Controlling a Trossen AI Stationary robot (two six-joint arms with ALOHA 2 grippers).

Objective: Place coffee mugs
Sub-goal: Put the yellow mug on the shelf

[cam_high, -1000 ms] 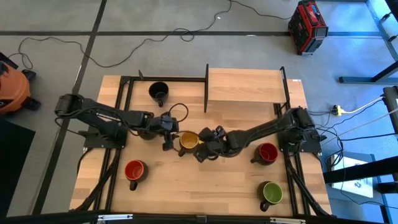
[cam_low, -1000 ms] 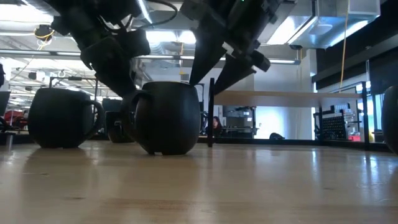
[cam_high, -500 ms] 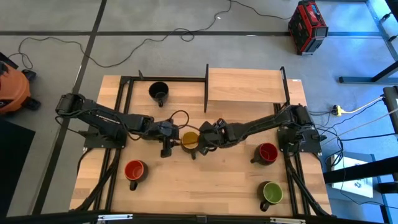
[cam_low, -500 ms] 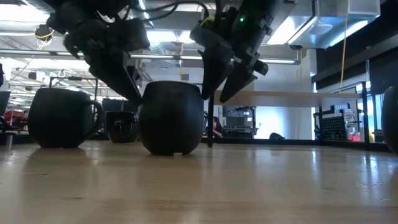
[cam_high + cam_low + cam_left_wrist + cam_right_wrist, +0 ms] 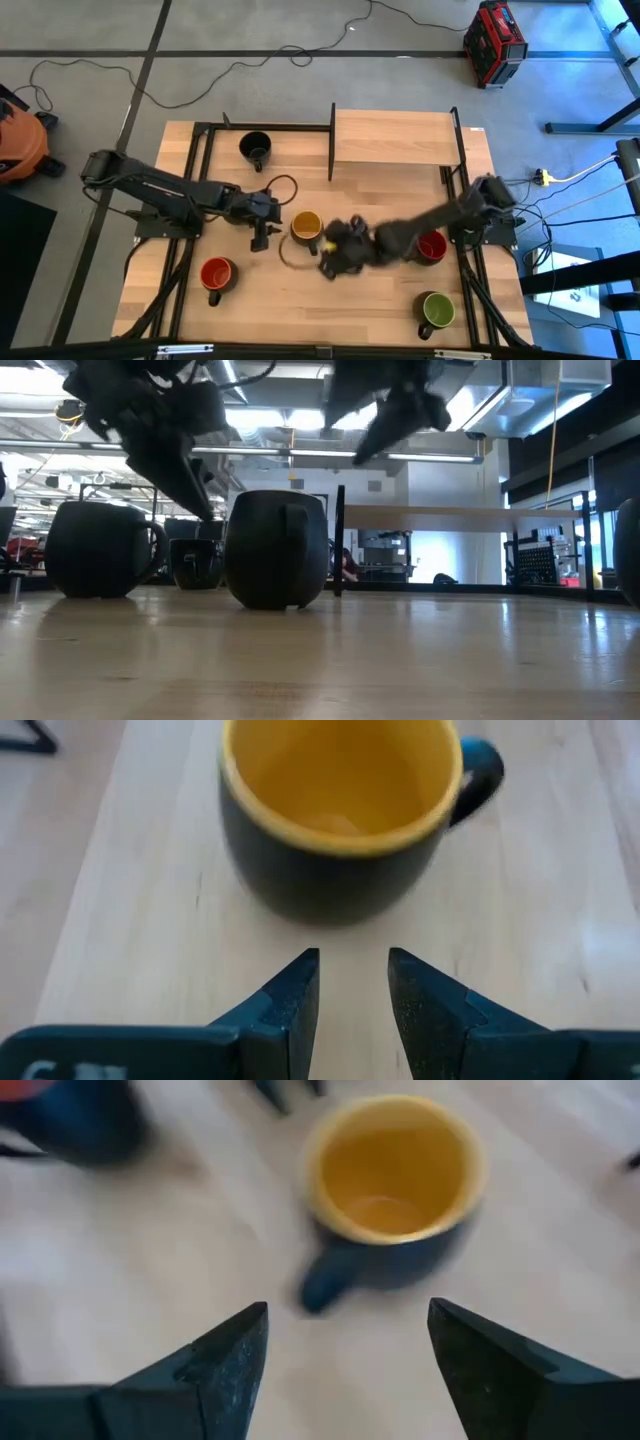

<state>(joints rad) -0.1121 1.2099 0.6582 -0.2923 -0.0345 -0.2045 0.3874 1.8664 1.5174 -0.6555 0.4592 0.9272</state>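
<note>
1. Yellow marked the middle of the table in the high view: the yellow-lined mug (image 5: 306,226) stood upright on the wooden table (image 5: 400,300), free of both my hands. Half a second earlier my two grippers had bracketed it; now my left gripper (image 5: 262,236) sat just beside it on its left, and my right gripper (image 5: 335,259) had pulled back, near it but apart. The other mugs were well apart: the black-lined mug (image 5: 255,148) at the far edge, one red-lined mug (image 5: 216,273) at my left, the second red-lined mug (image 5: 430,245) and the green-lined mug (image 5: 436,310) at my right.

2. At table height the yellow-lined mug (image 5: 276,549) rested flat with its handle towards the camera, where before the handle had stuck out to the left. My arms hung above and clear of it. Another dark mug (image 5: 100,549) stood off to one side.

3. My left wrist showed my left gripper (image 5: 353,982) with only a narrow gap between its fingers, empty, the yellow-lined mug (image 5: 345,810) just ahead.

4. My right wrist showed my right gripper (image 5: 347,1342) spread wide, holding nothing, the yellow-lined mug (image 5: 393,1180) beyond it. I judged this mug placed and released, so another mug would come next.
</note>
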